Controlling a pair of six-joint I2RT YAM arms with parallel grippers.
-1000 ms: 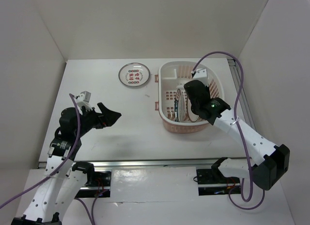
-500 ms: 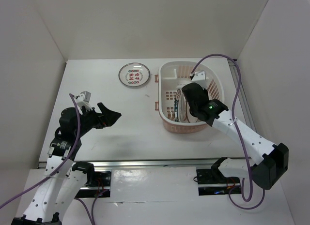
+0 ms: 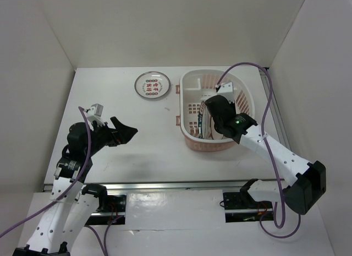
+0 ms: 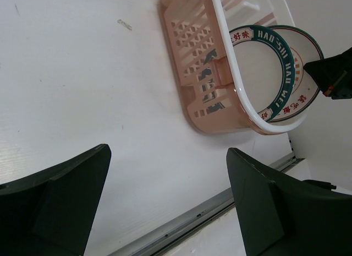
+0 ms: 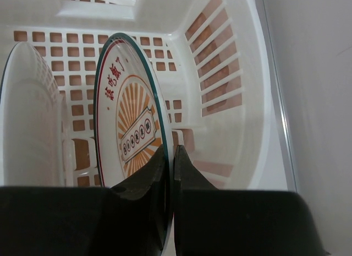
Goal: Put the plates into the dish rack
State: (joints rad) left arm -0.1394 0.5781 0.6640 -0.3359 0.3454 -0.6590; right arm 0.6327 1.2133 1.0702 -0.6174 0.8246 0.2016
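One sunburst plate [image 5: 129, 129] between right fingers [image 5: 191, 181]

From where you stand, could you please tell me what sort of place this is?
Probably a robot test bench, not a kitchen: a white table boxed in by plain white walls, two arms bolted to a rail at its near edge, and just a pink basket and plates as props.
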